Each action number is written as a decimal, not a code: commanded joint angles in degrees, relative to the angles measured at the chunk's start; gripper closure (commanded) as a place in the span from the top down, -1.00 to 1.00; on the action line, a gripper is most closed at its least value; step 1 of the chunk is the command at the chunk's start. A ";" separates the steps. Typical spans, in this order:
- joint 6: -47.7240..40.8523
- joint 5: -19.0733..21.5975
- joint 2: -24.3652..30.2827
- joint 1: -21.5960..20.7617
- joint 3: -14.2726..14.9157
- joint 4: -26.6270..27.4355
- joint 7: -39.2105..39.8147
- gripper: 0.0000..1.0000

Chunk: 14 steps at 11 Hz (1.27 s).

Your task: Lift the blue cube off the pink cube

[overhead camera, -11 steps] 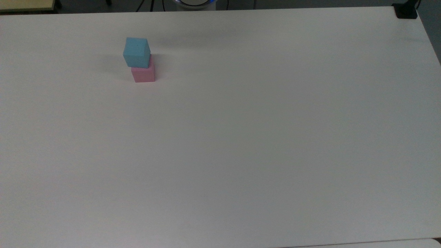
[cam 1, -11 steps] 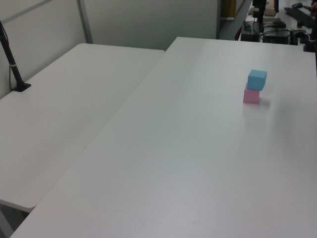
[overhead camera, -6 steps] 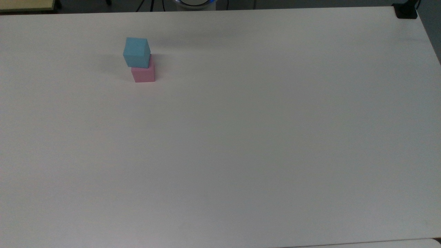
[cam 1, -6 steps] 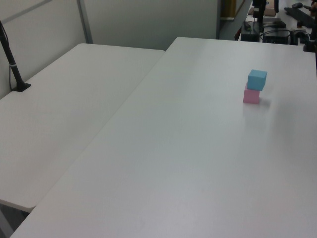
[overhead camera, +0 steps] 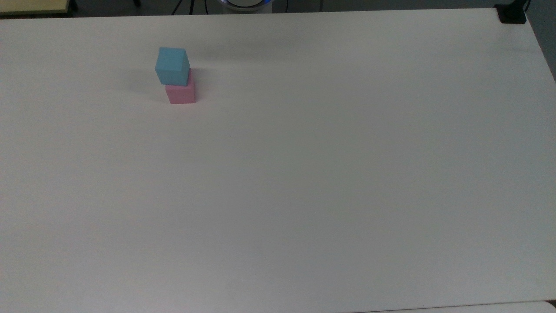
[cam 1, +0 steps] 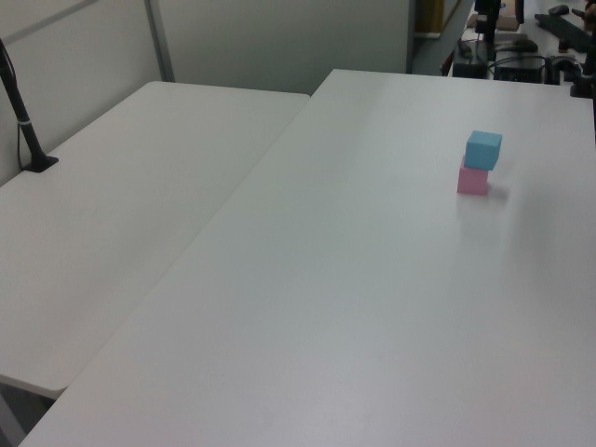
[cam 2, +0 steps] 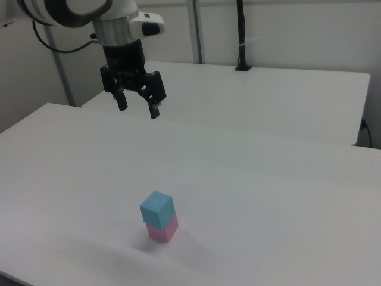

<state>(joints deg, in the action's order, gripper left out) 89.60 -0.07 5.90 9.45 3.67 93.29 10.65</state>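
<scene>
The blue cube [overhead camera: 173, 65] rests on top of the pink cube [overhead camera: 180, 93], turned slightly against it, on the white table [overhead camera: 304, 174]. The stack stands toward the top view's upper left. In the left view the blue cube [cam 1: 483, 149] and pink cube [cam 1: 472, 180] sit at the right side of the table. In the right view the blue cube [cam 2: 158, 208] tops the pink cube [cam 2: 164, 229], and my gripper [cam 2: 138, 108] hangs open high above the table, well behind and to the left of the stack, with nothing between its fingers.
A second white table [cam 1: 112, 214] adjoins on the left view's left, with a black post [cam 1: 23, 121] clamped to it. A black clamp [overhead camera: 511, 15] sits at the top view's upper right table corner. The robot base [overhead camera: 245, 4] stands behind the table's far edge.
</scene>
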 commanded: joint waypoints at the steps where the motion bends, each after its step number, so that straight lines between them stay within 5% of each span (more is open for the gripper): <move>1: -1.35 -0.11 0.16 -0.31 0.20 -0.30 0.68 1.00; 4: -1.80 -0.98 0.34 0.13 0.29 1.97 4.70 1.00; 7: -2.94 -6.25 0.69 0.30 0.29 8.90 15.86 0.93; 14: 15.14 -5.82 -0.80 1.80 0.64 25.97 4.46 1.00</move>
<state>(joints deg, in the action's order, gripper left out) 100.10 -5.76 4.17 11.64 4.00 114.73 18.25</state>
